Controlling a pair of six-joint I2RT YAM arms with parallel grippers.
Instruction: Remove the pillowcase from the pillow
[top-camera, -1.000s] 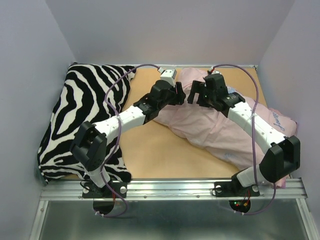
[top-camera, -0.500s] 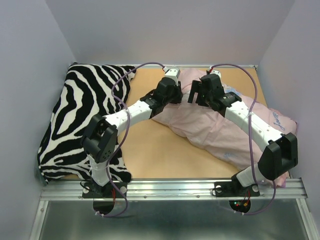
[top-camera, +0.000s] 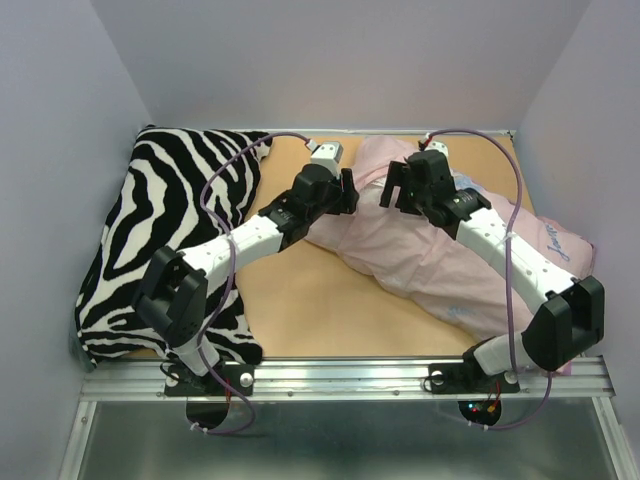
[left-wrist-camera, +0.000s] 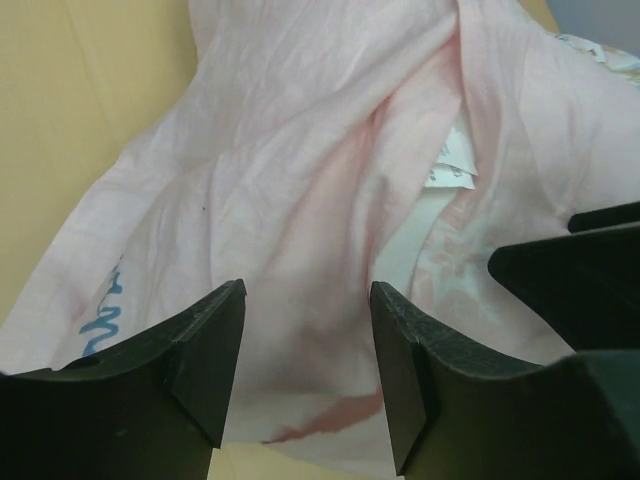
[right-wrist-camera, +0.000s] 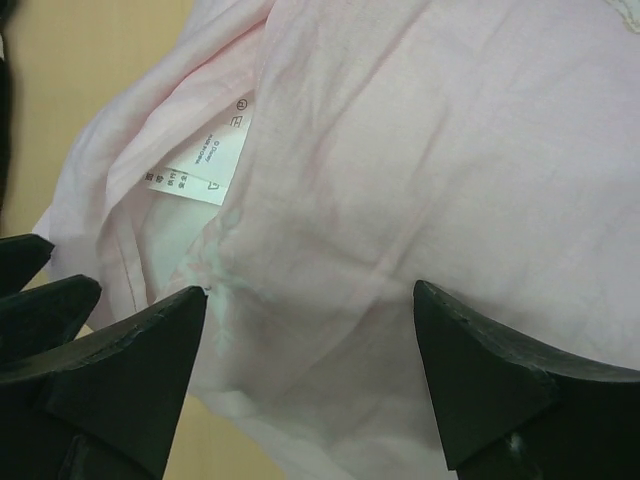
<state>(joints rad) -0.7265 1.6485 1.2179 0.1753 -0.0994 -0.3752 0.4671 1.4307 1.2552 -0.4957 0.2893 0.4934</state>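
Observation:
The pillowcase (top-camera: 440, 245) lies pale pink side out around the pillow, from the table's back middle to the right wall. Its open end (left-wrist-camera: 300, 180) faces both grippers. There the white pillow (left-wrist-camera: 432, 215) and its small tag (left-wrist-camera: 452, 165) show inside the opening, also seen as pillow (right-wrist-camera: 165, 235) and tag (right-wrist-camera: 205, 160). My left gripper (top-camera: 347, 190) (left-wrist-camera: 305, 300) is open just over the fabric's left edge, with nothing pinched. My right gripper (top-camera: 397, 186) (right-wrist-camera: 310, 295) hangs wide open over the wrinkled pink cloth, close beside the left one.
A black-and-white zebra-striped pillow (top-camera: 165, 220) fills the left side against the wall. Bare tan tabletop (top-camera: 320, 300) lies between it and the pink bundle. Walls close the back and both sides; a metal rail (top-camera: 350, 378) runs along the near edge.
My left gripper moved slightly toward the pillowcase's open end, then drew back left, its jaws about as open as before. The right gripper shifted slightly over the fabric, staying open.

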